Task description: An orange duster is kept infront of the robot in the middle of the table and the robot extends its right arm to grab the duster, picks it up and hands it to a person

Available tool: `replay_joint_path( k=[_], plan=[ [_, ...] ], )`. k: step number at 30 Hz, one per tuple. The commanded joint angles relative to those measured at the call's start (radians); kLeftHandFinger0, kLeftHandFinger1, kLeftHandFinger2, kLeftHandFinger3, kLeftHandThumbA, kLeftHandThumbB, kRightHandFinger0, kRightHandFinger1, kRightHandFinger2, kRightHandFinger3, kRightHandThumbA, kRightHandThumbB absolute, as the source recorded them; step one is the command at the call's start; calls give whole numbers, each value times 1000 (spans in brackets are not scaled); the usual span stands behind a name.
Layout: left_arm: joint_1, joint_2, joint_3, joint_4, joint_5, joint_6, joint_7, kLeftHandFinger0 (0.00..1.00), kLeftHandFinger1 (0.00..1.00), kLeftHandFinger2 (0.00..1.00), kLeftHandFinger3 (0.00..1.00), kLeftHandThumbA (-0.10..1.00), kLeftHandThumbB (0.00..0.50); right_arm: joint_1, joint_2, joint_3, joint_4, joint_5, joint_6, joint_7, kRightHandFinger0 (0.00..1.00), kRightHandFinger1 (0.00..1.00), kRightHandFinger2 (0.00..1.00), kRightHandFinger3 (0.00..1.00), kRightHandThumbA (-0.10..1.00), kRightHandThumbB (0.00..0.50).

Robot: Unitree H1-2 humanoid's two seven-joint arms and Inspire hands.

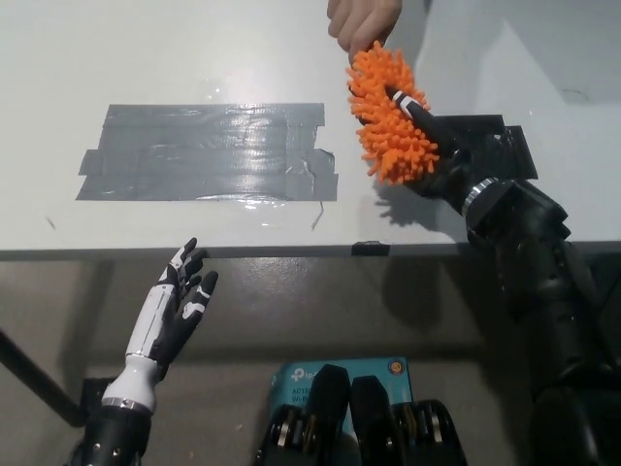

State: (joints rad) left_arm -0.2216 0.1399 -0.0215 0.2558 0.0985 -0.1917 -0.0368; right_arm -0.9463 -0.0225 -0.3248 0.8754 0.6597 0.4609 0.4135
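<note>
Right hand (434, 155) grips the shaggy orange duster (389, 115), nubby fronds splayed; a person's hand (361, 21) seemingly pinches its top. Left hand (178, 313) rests open below the table (58, 78).

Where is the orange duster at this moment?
In the head view, the orange duster is upper centre-right above the table, held by the black right hand, its top touching a person's hand.

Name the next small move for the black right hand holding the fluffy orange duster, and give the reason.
Probably hold steady, then loosen the fingers. The black right hand is shut on the fluffy orange duster above the white table, and a person's hand at the top edge already touches the duster's far tip. Releasing once that grip looks firm would finish the handover. The white left hand rests open below the table edge.
</note>
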Motion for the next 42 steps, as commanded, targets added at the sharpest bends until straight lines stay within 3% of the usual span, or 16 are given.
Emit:
replay_joint_path(
  k=[1,2,3,5,7,9,11,12,17,21,25,31,33,35,39,42],
  plan=[
    [-23,15,2,-25,-11,-15,-13,1000,1000,984,1000,794,146,-70,5,10,-36,17,9,21,0,312,759,1000,-100,173],
    [-23,16,2,-25,-8,-15,-13,1000,1000,992,1000,796,140,-56,0,26,-60,27,9,20,546,933,1000,1000,180,252],
    [-21,16,1,-25,-6,-14,-12,1000,1000,994,1000,801,145,-39,-3,41,-83,50,9,41,986,1000,1000,1000,336,344],
    [-19,16,0,-25,-5,-14,-12,1000,1000,994,1000,803,145,-25,-3,48,-101,67,9,66,1000,1000,1000,1000,388,382],
    [-19,15,-1,-23,-5,-18,-12,1000,1000,993,1000,802,138,-14,-3,49,-120,70,9,92,1000,1000,1000,1000,444,463],
    [-23,16,-1,-21,-7,-19,-12,1000,1000,994,1000,799,137,-7,2,45,-143,49,9,98,1000,1000,1000,1000,548,467],
    [-23,16,-1,-21,-6,-19,-12,1000,1000,994,1000,797,137,-5,2,44,-149,42,9,103,1000,1000,1000,1000,558,467],
    [-23,15,0,-24,-8,-14,-13,1000,1000,995,1000,791,147,-4,-1,43,-153,38,2,110,1000,1000,1000,1000,589,498],
    [-27,14,-4,-22,-8,-20,-16,1000,998,984,1000,779,133,15,-23,58,-205,11,-22,121,1000,1000,1000,1000,761,500],
    [-31,16,-4,-27,-11,-12,-20,1000,998,986,1000,778,136,44,-56,68,-277,10,-21,150,1000,1000,1000,1000,765,500],
    [-32,16,-4,-26,-10,-10,-19,1000,992,983,1000,777,142,150,-104,97,-568,-35,-32,106,1000,1000,1000,1000,913,474],
    [-38,22,2,-13,-14,-18,-19,1000,994,983,1000,764,131,336,-170,96,-996,-5,-2,104,1000,1000,1000,1000,794,499],
    [-34,22,1,-11,-13,-18,-19,1000,994,982,1000,764,130,407,-154,102,-1089,-95,-83,62,1000,1000,1000,1000,879,421],
    [-28,20,-2,-6,-12,-19,-20,1000,991,978,1000,763,132,520,-104,110,-1172,-327,-292,-27,1000,1000,1000,1000,930,338],
    [-11,16,-5,-10,-5,-15,-16,1000,996,964,1000,750,104,633,-45,110,-1130,-577,-542,-139,1000,1000,1000,1000,1000,351],
    [10,15,-8,-14,-4,-13,-18,1000,1000,962,1000,755,126,694,-33,125,-1053,-668,-659,-181,1000,1000,1000,1000,1000,287]
  ],
)
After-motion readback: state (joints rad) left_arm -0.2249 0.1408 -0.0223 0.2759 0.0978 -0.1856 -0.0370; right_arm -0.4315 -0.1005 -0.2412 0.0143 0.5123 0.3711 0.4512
